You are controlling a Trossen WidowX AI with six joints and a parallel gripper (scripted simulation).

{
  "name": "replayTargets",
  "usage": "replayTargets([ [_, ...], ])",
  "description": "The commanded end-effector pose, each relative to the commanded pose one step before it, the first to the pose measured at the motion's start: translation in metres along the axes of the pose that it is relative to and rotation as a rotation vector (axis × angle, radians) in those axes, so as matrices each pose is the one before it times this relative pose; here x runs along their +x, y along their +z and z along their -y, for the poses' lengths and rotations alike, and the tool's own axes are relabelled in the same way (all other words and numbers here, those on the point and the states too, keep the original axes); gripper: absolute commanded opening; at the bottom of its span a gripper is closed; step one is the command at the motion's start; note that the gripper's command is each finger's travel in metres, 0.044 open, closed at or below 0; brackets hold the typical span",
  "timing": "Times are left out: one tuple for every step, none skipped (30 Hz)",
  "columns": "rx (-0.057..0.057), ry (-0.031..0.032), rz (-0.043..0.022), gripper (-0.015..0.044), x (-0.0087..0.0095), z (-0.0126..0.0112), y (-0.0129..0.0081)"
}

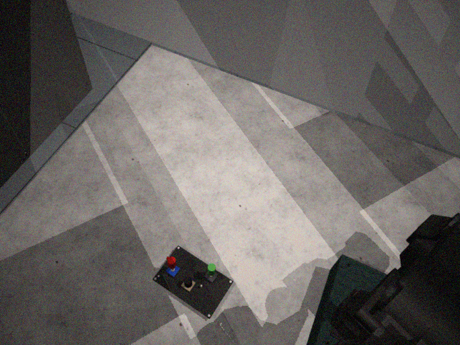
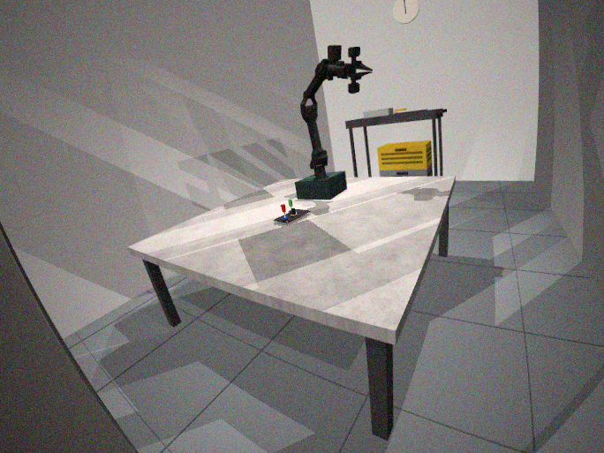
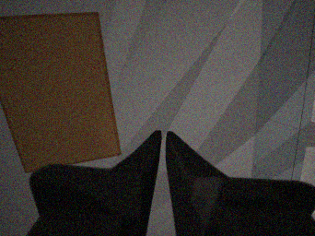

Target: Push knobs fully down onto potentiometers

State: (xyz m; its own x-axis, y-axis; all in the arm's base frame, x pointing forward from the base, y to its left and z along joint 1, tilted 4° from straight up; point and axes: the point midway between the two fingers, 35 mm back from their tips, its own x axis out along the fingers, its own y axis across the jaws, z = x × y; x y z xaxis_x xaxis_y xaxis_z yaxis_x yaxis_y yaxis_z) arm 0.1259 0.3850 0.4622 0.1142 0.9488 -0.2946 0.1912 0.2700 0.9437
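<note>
A black circuit board (image 1: 207, 296) (image 2: 298, 215) stands on the table near the arm's green base (image 1: 347, 283) (image 2: 320, 184). A red knob (image 1: 171, 261) (image 2: 283, 207) sits raised over a blue potentiometer (image 1: 172, 271). A green knob (image 1: 211, 267) (image 2: 290, 202) sits raised over a grey potentiometer. A third, dark potentiometer (image 1: 187, 284) has no coloured knob. My gripper (image 2: 369, 70) (image 3: 163, 136) is shut on nothing, held high in the air far above the board and pointing towards the wall. The wrist view shows only the wall and some of the floor, not the board.
The table (image 1: 230, 175) (image 2: 328, 266) is four-sided. A dark side table (image 2: 398, 117) with a yellow crate (image 2: 404, 158) under it stands behind it. An orange panel (image 3: 57, 89) hangs on the wall in the wrist view. A clock (image 2: 405, 9) hangs high.
</note>
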Motion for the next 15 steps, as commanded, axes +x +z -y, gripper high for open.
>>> replayTargets([
  [-0.0767, -0.05881, 0.0754, 0.0, 0.00957, 0.01816, 0.03143],
  [-0.0217, -0.01617, 0.01943, 0.0, 0.00238, 0.00541, 0.00802],
  [-0.0216, -0.01678, 0.0188, 0.0, 0.00241, 0.00564, 0.00785],
  [-0.0214, -0.01736, 0.01815, 0.0, 0.00243, 0.00587, 0.00767],
  [-0.0213, -0.01792, 0.01748, 0.0, 0.00246, 0.0061, 0.00749],
  [-0.0211, -0.01845, 0.01678, 0.0, 0.00248, 0.00632, 0.0073],
  [-0.0237, -0.01982, 0.01539, 0.0, 0.00281, 0.00683, 0.0072],
  [-0.0239, -0.02061, 0.01476, 0.0, 0.00287, 0.00716, 0.00706],
  [-0.0237, -0.02109, 0.01388, 0.0, 0.00289, 0.00739, 0.00681],
  [-0.0235, -0.02153, 0.01297, 0.0, 0.00291, 0.0076, 0.00654],
  [-0.0233, -0.02193, 0.01205, 0.0, 0.00294, 0.00781, 0.00627],
  [-0.0232, -0.0223, 0.01111, 0.0, 0.00296, 0.00801, 0.00599],
  [-0.023, -0.02263, 0.01015, 0.0, 0.00298, 0.0082, 0.0057],
  [-0.0228, -0.02292, 0.00918, 0.0, 0.00301, 0.00838, 0.00541],
  [-0.0223, -0.02395, 0.00966, 0.0, 0.00283, 0.00887, 0.00548],
])
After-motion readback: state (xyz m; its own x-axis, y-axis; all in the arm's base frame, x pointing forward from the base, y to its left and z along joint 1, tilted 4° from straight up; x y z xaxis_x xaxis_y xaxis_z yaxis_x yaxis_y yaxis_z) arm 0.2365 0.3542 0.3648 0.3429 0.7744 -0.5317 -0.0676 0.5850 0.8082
